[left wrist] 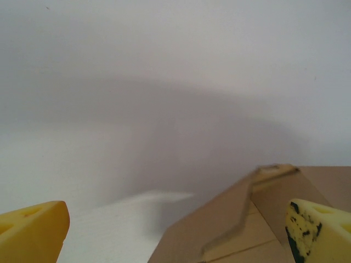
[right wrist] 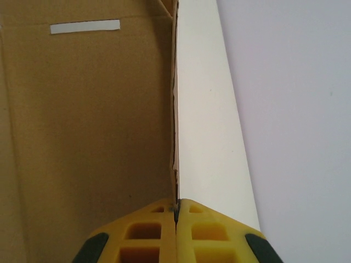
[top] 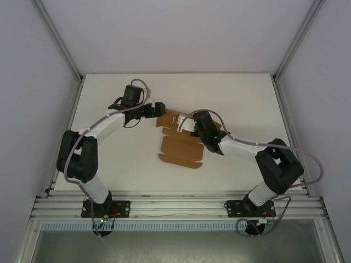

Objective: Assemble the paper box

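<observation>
Right hand (right wrist: 176,211) is pinching a flap of the paper box (top: 181,150) lying mid-frame on the bench (top: 126,164), long axis top-to-bottom; left hand (top: 156,109), spread wide, is hovering at its upper-left corner

The right gripper (top: 192,125) hides part of the paper box (top: 181,150), whose far flaps seem indistinct.

surface: a white table (top: 241,98) is seen, softly lit | 12 o'clock: a plain pale wall (top: 175,33) is seen | 10 and 2 o'clock: metal posts (top: 59,38) are set at the corners | 6 o'clock: a grooved metal rail (top: 175,211) is laid along the table's edge
</observation>
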